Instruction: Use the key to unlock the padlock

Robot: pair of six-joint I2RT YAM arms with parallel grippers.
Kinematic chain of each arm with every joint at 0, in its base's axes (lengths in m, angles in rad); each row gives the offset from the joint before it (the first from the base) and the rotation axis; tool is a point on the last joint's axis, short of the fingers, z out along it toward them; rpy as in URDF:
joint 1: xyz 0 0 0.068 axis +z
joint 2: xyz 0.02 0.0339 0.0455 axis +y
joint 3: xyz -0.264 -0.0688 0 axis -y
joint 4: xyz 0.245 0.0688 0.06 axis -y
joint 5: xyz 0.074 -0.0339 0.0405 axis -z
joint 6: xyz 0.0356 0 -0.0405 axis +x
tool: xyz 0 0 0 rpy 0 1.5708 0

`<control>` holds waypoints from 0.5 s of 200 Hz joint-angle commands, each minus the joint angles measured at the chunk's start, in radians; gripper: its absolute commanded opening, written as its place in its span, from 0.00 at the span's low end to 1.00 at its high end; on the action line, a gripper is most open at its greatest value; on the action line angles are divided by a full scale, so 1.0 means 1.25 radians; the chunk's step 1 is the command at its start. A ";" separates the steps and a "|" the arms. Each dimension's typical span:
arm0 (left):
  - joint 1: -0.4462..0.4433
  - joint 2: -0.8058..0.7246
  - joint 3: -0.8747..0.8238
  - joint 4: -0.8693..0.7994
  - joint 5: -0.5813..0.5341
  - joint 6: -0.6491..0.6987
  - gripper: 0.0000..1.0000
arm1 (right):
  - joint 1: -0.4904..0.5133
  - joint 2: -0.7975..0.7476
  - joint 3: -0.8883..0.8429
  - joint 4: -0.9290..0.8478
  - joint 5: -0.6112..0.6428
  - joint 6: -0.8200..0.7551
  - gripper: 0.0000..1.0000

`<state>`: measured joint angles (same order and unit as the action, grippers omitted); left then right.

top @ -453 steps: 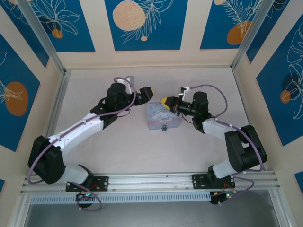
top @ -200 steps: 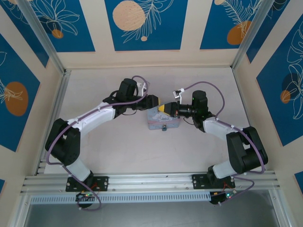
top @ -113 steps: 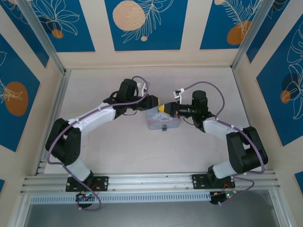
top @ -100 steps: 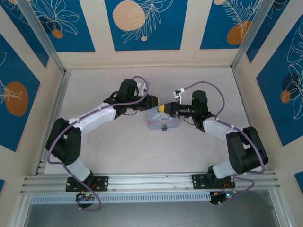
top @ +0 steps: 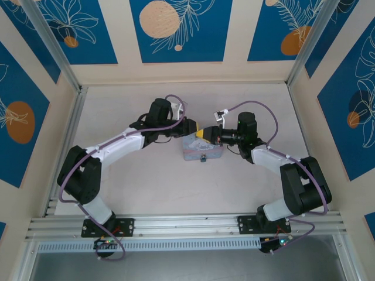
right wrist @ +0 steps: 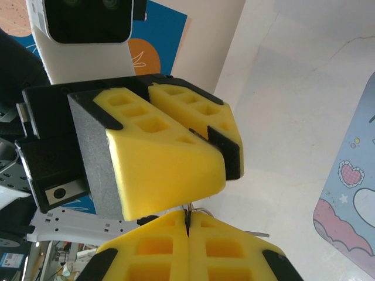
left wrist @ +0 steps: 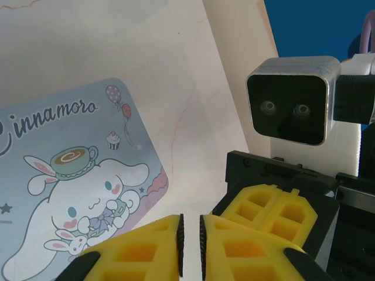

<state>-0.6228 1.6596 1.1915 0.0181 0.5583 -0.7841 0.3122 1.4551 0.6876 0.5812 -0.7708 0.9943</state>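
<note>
Handover above the tin: our right end effector pinches what looks like the key, left end effector slightly open beside; next, we seek the padlock.

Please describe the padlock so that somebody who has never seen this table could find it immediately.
On the pale table, look near the middle for the pale blue tin with a cartoon lid. The padlock sits at the middle of the tin's near edge; it is a tiny dark piece, much smaller than the tin.
</note>
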 commanded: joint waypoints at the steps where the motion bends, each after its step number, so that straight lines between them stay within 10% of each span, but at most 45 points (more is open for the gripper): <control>1: -0.010 0.003 -0.015 0.018 0.018 -0.005 0.16 | 0.005 0.002 0.013 0.019 0.013 0.008 0.00; 77: -0.015 -0.002 -0.034 0.043 0.006 -0.028 0.00 | 0.002 0.013 0.013 0.032 0.026 0.033 0.00; 100: -0.015 -0.012 -0.039 0.037 -0.030 -0.030 0.00 | -0.017 -0.005 -0.003 0.043 0.018 0.058 0.46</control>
<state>-0.6262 1.6592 1.1637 0.0704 0.5514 -0.8165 0.3107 1.4643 0.6872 0.5823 -0.7525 1.0309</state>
